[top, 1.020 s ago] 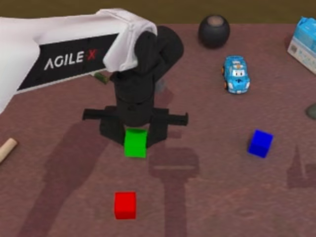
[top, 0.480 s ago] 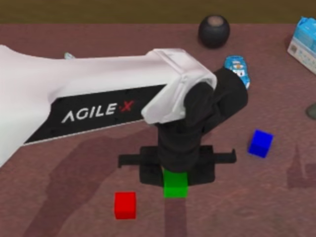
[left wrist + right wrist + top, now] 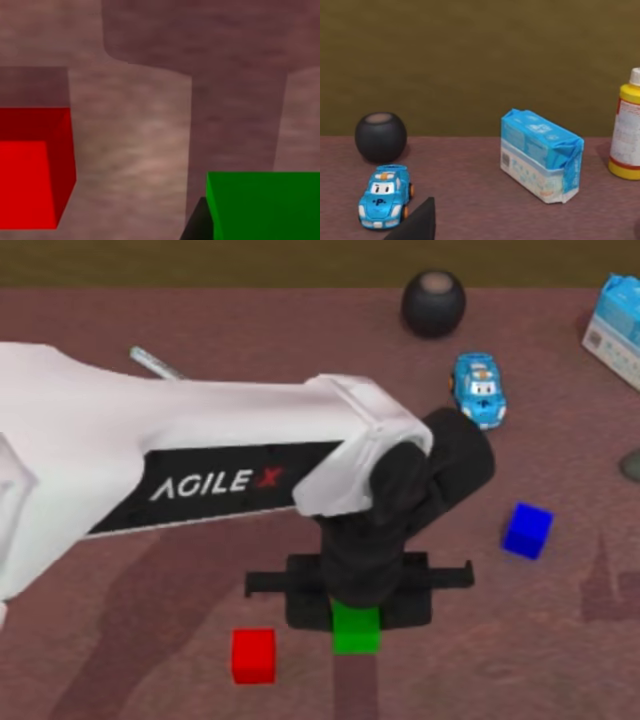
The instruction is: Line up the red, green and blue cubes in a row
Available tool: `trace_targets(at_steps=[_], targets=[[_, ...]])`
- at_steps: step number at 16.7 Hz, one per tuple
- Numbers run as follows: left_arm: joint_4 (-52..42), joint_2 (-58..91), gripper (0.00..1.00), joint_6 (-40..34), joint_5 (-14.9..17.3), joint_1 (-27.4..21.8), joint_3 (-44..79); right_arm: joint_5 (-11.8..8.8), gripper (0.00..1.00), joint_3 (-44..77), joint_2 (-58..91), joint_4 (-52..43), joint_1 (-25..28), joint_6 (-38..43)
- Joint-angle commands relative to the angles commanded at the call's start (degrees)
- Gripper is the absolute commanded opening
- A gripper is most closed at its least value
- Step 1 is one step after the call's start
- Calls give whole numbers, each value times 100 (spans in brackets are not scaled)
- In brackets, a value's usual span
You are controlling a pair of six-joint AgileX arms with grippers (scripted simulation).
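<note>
- the left arm (image 3: 190, 475) reaches across the tabletop (image 3: 120, 620) from the top view's left, its left gripper (image 3: 357, 615) low over the near middle.
- its fingers are closed on the green cube (image 3: 356, 630); only the cube's near part shows below the black gripper body in the top view.
- in the left wrist view the green cube (image 3: 265, 205) sits close at the edge, with a dark finger (image 3: 197, 225) against its side.
- the red cube (image 3: 253, 655) rests on the tabletop just left of the green one, a small gap between them; it also shows in the left wrist view (image 3: 30, 170).
- the blue cube (image 3: 527, 530) lies apart, right of the gripper and farther back.
- the toy car (image 3: 478, 390), black ball (image 3: 433, 302) and pale-blue pack (image 3: 615, 325) stand toward the far right.
- the right arm is out of the top view; its wrist view shows the car (image 3: 384, 196), ball (image 3: 380, 136), pack (image 3: 540, 155) and a yellow bottle (image 3: 626, 132); i cannot tell its fingers' state.
</note>
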Motion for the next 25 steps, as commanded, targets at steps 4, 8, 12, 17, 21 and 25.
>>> trace_targets(at_steps=[4, 8, 12, 17, 21, 25], targets=[[746, 270, 0, 5, -5, -11, -471, 0, 100, 0, 0, 0, 0, 0], [794, 298, 0, 1, -7, -13, -506, 0, 100, 0, 0, 0, 0, 0], [794, 298, 30, 1, -7, -13, -506, 0, 100, 0, 0, 0, 0, 0], [794, 298, 68, 1, -7, -13, -506, 0, 100, 0, 0, 0, 0, 0], [794, 298, 98, 1, -7, -13, -506, 0, 100, 0, 0, 0, 0, 0], [794, 298, 100, 1, -7, -13, -506, 0, 100, 0, 0, 0, 0, 0]])
